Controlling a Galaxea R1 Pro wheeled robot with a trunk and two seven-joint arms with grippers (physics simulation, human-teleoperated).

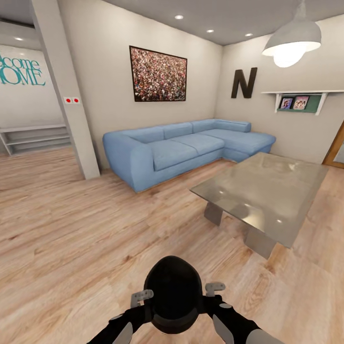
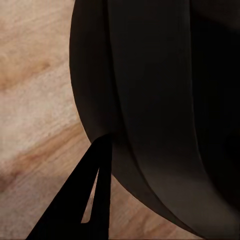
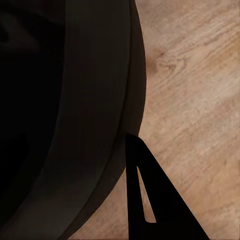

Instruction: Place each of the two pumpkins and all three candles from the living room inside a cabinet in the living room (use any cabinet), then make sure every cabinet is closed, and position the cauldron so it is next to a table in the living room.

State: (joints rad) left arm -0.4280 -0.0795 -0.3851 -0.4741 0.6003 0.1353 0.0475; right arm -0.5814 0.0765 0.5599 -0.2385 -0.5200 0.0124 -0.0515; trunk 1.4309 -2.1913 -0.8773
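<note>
The glossy black cauldron [image 1: 173, 294] hangs low in front of me above the wood floor, carried between both arms. My left gripper [image 1: 142, 298] clamps its left rim and my right gripper [image 1: 214, 288] clamps its right rim. Along the left wrist, the cauldron's dark wall [image 2: 165, 100] has one black finger [image 2: 87, 200] against its outside. The right wrist view has the wall [image 3: 65, 100] with a finger [image 3: 150, 200] outside it. The grey glossy table [image 1: 267, 191] stands ahead to my right, about a metre from the cauldron. The pumpkins, candles and cabinet are out of view.
A blue corner sofa [image 1: 181, 148] runs along the far wall behind the table. A white pillar [image 1: 71, 95] stands at the left, with an opening to another room beyond it. A pendant lamp [image 1: 291, 40] hangs over the table. Open wood floor [image 1: 95, 229] lies ahead and to the left.
</note>
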